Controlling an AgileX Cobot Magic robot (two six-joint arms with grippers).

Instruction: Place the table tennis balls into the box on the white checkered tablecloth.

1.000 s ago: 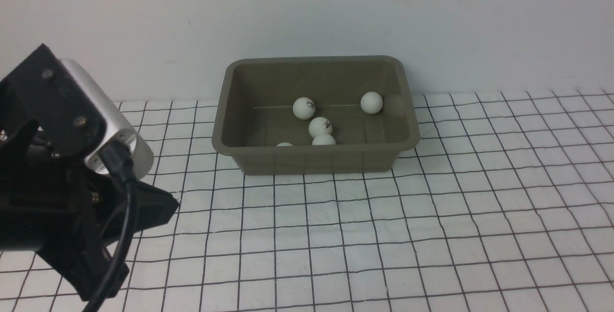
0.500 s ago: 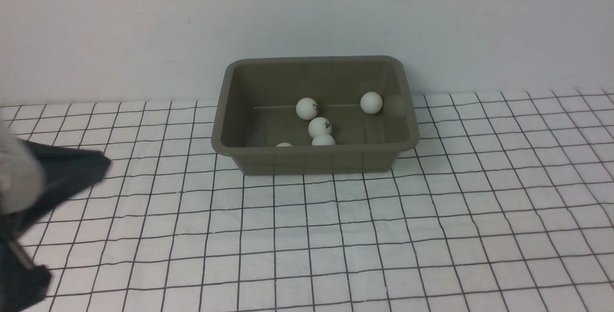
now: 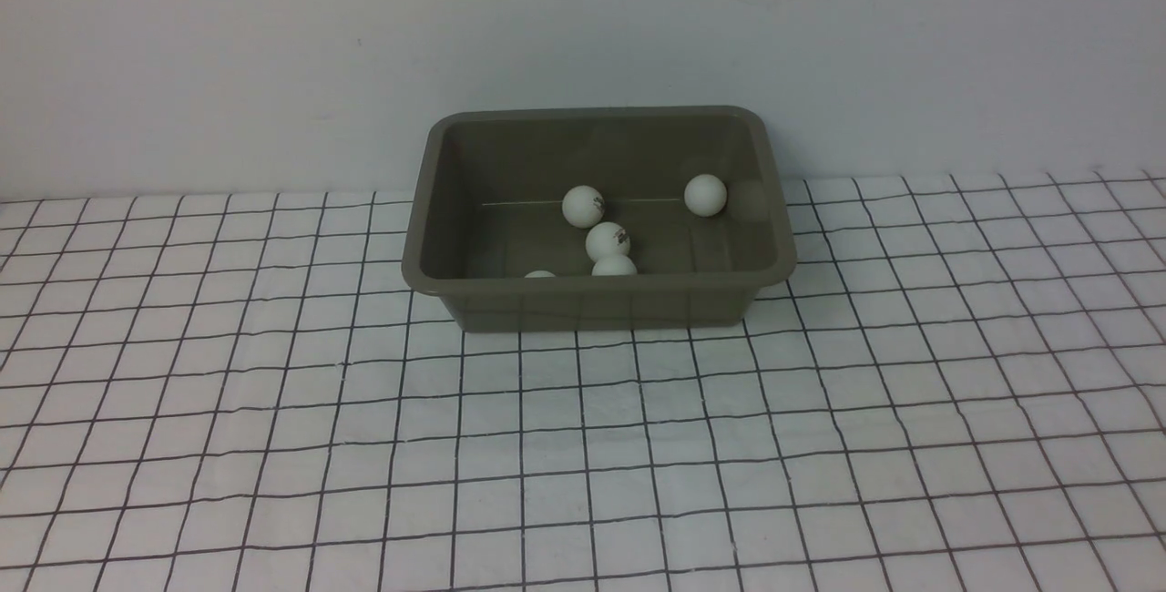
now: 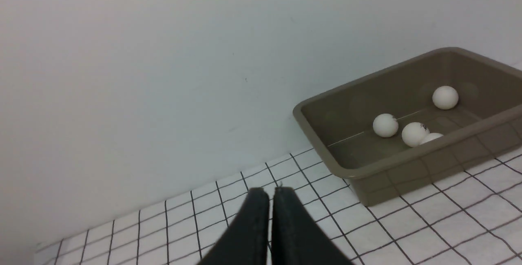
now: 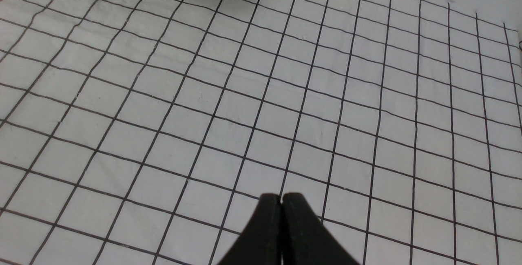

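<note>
Box (image 3: 597, 301) on checkered tablecloth (image 3: 638, 446)

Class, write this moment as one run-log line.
table tennis balls: five in box | tablecloth: no balls | left gripper: shut | right gripper: shut

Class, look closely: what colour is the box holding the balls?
Olive-grey all over; the box shows best in the front view.

left gripper (image 4: 270, 193): two matte black tapered fingers, rounded tips, bottom centre of frame, widening toward the frame's lower edge | right gripper (image 5: 281, 199): same matte black wedge-shaped fingers, blunt tips, bottom centre, no markings visible
</note>
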